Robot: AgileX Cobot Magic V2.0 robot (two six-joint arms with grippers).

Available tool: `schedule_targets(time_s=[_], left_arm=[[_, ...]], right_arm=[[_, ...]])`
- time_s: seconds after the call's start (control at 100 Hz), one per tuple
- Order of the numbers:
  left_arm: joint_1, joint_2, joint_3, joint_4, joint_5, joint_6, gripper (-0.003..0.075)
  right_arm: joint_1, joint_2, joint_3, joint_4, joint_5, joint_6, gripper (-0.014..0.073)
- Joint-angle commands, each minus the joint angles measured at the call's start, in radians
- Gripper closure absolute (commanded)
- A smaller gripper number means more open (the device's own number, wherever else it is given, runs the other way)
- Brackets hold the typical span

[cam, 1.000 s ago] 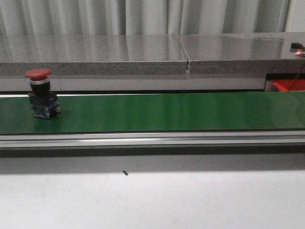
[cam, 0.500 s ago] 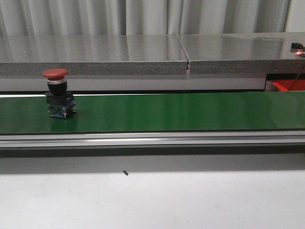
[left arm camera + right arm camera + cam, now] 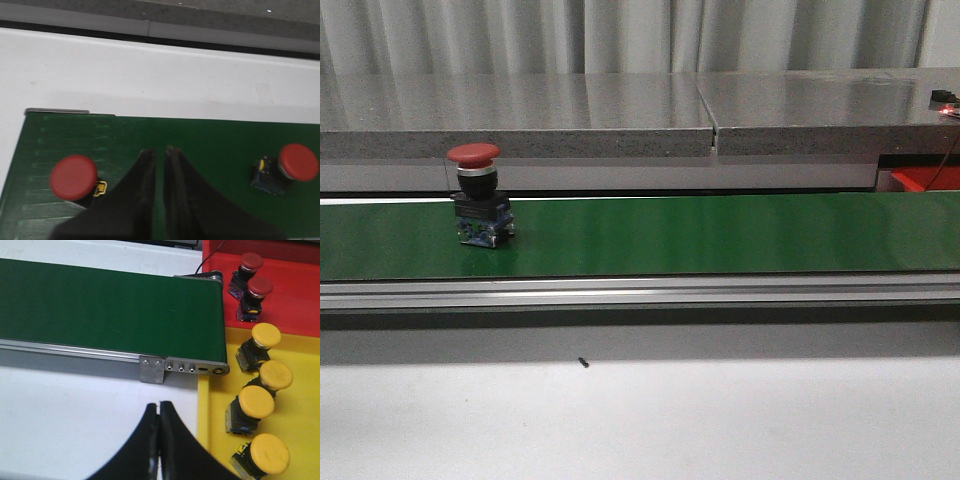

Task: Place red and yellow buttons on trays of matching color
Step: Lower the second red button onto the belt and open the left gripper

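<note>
- red tray (image 3: 300, 300): two red buttons (image 3: 252, 290)
- yellow tray (image 3: 300, 390): four yellow buttons (image 3: 257, 402)
- green belt (image 3: 720, 235): red button (image 3: 478, 195) upright, left part
- left gripper (image 3: 160, 155), right gripper (image 3: 159, 410): jaws closed, nothing held

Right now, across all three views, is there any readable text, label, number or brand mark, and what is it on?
None readable in any view.
Red buttons: red caps plain, no lettering visible.
Yellow buttons on the yellow tray: caps blank.
Red buttons on the red tray: caps blank.
Green conveyor belt and its metal end bracket: only screws, no markings.
</note>
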Motion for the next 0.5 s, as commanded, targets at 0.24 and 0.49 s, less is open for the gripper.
schedule_targets(time_s=[0.24,0.49], left_arm=[[-0.11,-0.152,0.08,-0.035,-0.053,-0.001,0.0741],[-0.119,-0.334,0.236,0.128,-0.113,-0.194,0.0741]], right_arm=[[0.0,0.002,-0.023,0.0,-0.06,-0.009,0.0685],[0.0,0.002,-0.023,0.0,-0.06,-0.009,0.0685]])
